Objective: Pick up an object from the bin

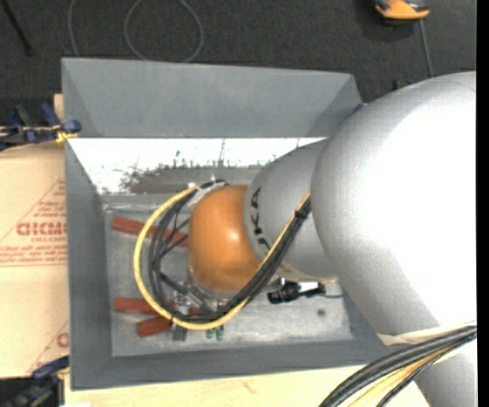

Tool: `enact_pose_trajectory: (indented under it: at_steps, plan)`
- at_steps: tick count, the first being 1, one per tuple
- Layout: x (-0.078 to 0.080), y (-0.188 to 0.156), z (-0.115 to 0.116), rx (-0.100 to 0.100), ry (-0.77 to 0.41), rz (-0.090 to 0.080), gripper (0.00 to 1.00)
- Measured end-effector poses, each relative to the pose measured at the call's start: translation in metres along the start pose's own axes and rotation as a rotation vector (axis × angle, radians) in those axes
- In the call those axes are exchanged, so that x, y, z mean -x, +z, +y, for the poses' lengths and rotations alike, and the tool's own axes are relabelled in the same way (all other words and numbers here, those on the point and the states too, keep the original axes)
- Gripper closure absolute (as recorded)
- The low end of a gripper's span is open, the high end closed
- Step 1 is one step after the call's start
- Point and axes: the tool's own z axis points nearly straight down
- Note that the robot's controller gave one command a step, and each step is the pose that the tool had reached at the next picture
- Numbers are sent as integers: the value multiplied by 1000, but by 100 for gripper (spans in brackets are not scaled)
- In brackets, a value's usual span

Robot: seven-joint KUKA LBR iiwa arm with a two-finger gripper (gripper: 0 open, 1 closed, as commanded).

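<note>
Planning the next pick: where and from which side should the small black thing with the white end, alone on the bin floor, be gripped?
Grip the black-and-white thing around its middle, coming straight down from above and closing across its narrow width. It lies flat, long axis left to right, with bare bin floor along both long sides, so that seems easiest.

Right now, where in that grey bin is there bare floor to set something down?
Bare bin floor lies at the view's left, between the upper red flat strip and the two lower red strips, and at the front right beyond the small black-and-white piece. It is crowded front-centre, under the arm's orange cover.
</note>
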Motion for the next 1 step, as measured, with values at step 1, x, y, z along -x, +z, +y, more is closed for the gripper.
enact_pose_trajectory:
  at_steps: [1]
  plan:
    - [5,-144,-51,0,12,-6,100]
